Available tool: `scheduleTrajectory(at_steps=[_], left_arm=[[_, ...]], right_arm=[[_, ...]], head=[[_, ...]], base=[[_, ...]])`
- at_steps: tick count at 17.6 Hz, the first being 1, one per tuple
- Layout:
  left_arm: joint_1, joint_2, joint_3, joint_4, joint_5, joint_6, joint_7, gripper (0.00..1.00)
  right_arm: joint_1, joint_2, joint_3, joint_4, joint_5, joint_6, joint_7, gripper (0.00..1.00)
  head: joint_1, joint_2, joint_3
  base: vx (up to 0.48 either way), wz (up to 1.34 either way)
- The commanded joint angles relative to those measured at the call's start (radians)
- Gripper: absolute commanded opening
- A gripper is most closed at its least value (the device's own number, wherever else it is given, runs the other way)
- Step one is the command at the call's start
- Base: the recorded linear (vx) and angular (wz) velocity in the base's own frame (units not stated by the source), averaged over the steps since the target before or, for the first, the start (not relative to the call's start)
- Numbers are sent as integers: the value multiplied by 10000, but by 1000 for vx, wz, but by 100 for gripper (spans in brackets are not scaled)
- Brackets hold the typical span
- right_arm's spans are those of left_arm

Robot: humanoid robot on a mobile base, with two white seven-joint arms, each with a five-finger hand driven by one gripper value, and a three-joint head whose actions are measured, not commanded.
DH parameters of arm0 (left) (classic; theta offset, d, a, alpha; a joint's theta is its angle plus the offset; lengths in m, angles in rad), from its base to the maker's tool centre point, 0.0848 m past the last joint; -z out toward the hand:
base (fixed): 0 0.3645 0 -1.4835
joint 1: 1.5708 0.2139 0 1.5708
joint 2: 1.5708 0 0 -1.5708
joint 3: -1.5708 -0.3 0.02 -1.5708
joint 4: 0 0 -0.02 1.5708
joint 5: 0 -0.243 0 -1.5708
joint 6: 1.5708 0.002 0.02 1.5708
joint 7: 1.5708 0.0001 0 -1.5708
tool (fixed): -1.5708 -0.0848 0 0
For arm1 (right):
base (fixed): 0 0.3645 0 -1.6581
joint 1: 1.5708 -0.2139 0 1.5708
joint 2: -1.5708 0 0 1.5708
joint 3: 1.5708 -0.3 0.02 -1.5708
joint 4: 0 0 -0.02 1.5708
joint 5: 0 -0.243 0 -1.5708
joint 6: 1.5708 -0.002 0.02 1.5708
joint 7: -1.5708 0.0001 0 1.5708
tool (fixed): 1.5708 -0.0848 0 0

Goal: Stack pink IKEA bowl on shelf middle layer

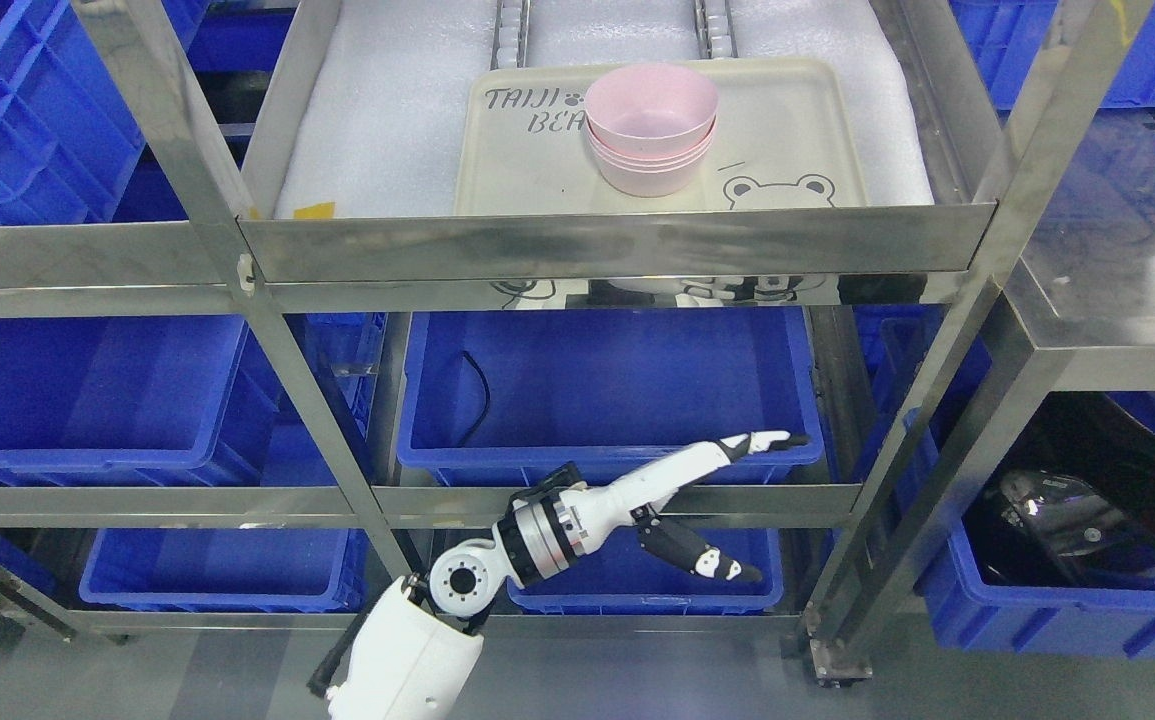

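nearest the camera, the left arm (497,570) rises from the bottom edge, left of the middle, and reaches up and to the right. its left hand (682,490) is empty: the fingers (762,440) are stretched out straight toward the upper right, the thumb (702,557) splayed down and away, nothing held. the hand hangs in front of the lower rail of the steel shelf (597,245) (just before a blue bin (602,390) behind that rail). more blue bins (97,390) sit on the rack to the left. farther up, on the shelf layer lined with white foam (377,120), lies a cream tray (657,140) printed with bears. the pink bowl stack (651,130) stands upright on the tray's middle, bowls nested one inside another, well apart from the hand.
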Motion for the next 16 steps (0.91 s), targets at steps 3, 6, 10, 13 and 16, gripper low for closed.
scheduleTrajectory(at_steps=[3, 6, 10, 13, 16], left_arm=[[1181, 163, 1563, 1665, 411, -184, 3814, 100], [1181, 163, 1884, 1421, 458, -215, 4958, 100], [1671, 163, 2176, 241, 550, -47, 4989, 100], [1733, 163, 2467, -236, 641, 443, 5005, 100], [1718, 163, 2621, -834, 1070, 1087, 5020, 100]], right_arm=[[229, -175, 0, -175, 0, 7, 1, 100], [229, -175, 0, -175, 0, 7, 1, 100], [229, -175, 0, -175, 0, 7, 1, 100], [229, -175, 0, -175, 0, 7, 1, 100], [229, -175, 0, -175, 0, 7, 1, 100]], head=[[0, 0, 0], [0, 0, 0], [0, 0, 0], [0, 0, 0], [0, 0, 0]], base=[[0, 0], [0, 0], [0, 0], [0, 0], [0, 0]])
